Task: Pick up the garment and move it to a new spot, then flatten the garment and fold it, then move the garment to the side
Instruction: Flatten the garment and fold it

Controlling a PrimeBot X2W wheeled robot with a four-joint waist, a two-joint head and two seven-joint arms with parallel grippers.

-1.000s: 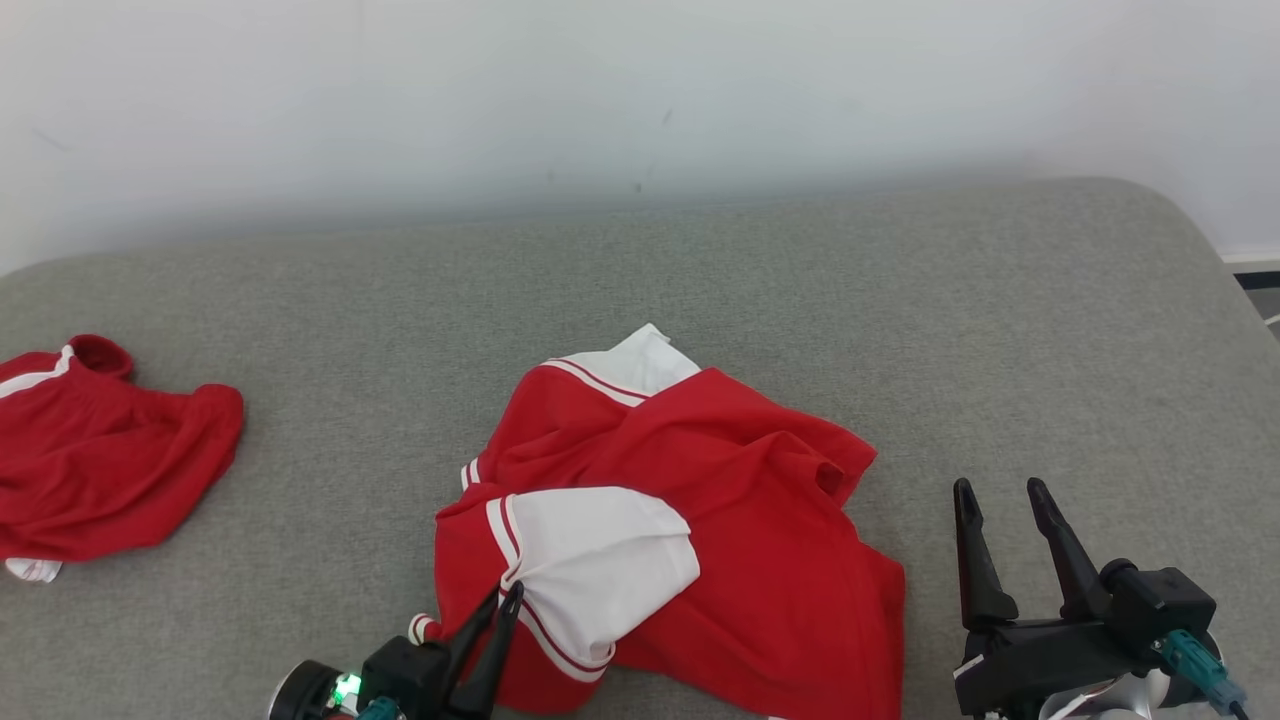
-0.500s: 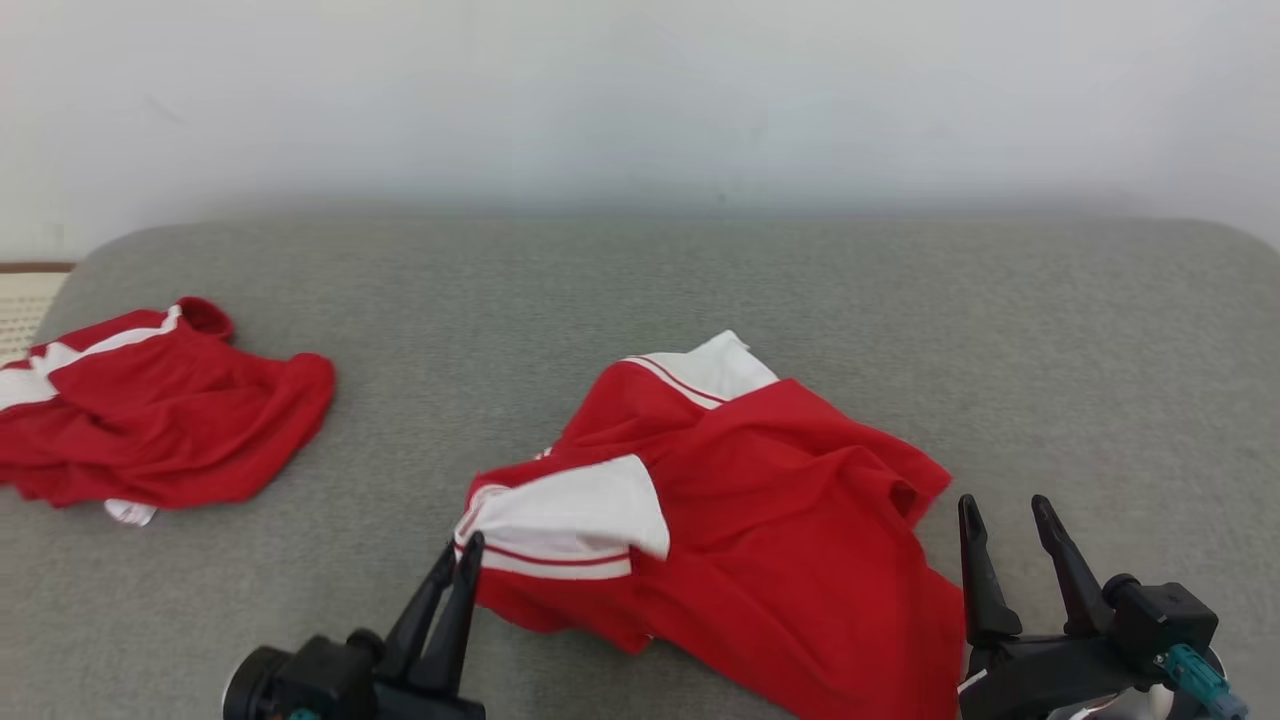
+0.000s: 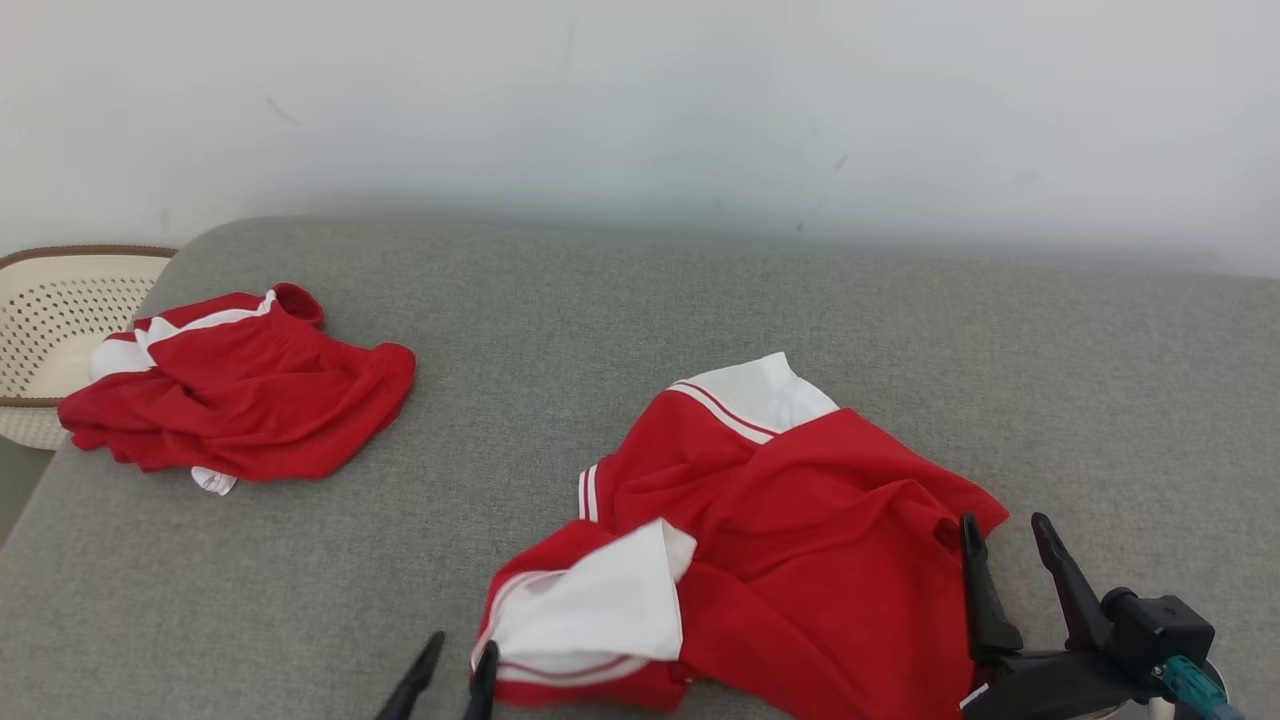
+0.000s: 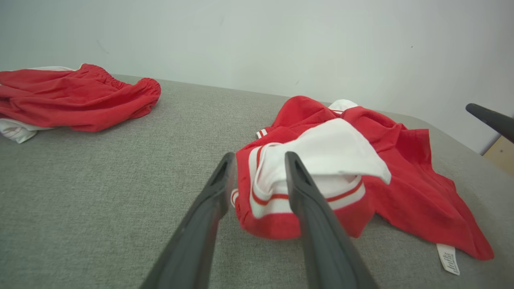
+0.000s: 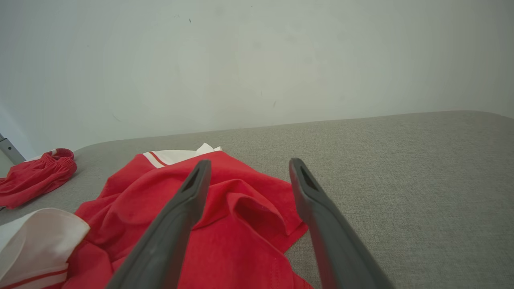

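Head view, item 1: shirt (image 3: pixel 800 500), red w/ white sleeves & striped trim, crumpled in a heap on grey pad (image 3: pixel 600 300), right of centre, near front edge. One white sleeve (image 3: pixel 600 610) folded over on its front-left side; second white sleeve (image 3: pixel 765 395) pokes out at the back. Care label (image 4: pixel 447 259) lies flat on the pad at the hem, seen in left wrist view.

Item 2: L gripper (image 3: pixel 462 648) at bottom edge, just beside the front sleeve. Jaws parted a little, nothing clamped; left wrist view (image 4: pixel 260 156) has the sleeve hem just beyond the tips, contact can't be told.

Item 3: R gripper (image 3: pixel 1004 520) at lower right, by the shirt's right edge. Jaws wide apart, empty; right wrist view (image 5: pixel 249 162) looks across a red fold btwn the fingers, which sit above the cloth.

Item 4: shorts (image 3: pixel 250 400), red w/ white trim, bunched at far left of pad, well apart from shirt.

Item 5: basket (image 3: pixel 60 300), cream, perforated, brown rim, off the pad's left end, just beside shorts.

Item 6: wall (image 3: pixel 640 100), plain white, behind pad.
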